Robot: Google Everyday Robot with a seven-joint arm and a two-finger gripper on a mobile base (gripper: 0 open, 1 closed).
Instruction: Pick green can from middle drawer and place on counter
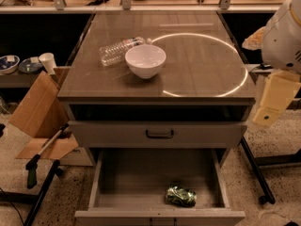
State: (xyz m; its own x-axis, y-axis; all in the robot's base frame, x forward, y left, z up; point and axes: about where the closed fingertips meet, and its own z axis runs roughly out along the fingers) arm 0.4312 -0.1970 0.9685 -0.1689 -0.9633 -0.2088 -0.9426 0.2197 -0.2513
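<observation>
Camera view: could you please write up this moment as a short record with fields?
green can: lying on its side on the drawer floor, near the front, right of centre
middle drawer: pulled open, can inside
counter: carries a white bowl and a clear plastic bottle lying on its side just behind-left of the bowl
upper drawer: shut
gripper: at the right edge of the view, beside the counter, well apart from the can
task status: can not yet picked up
</observation>
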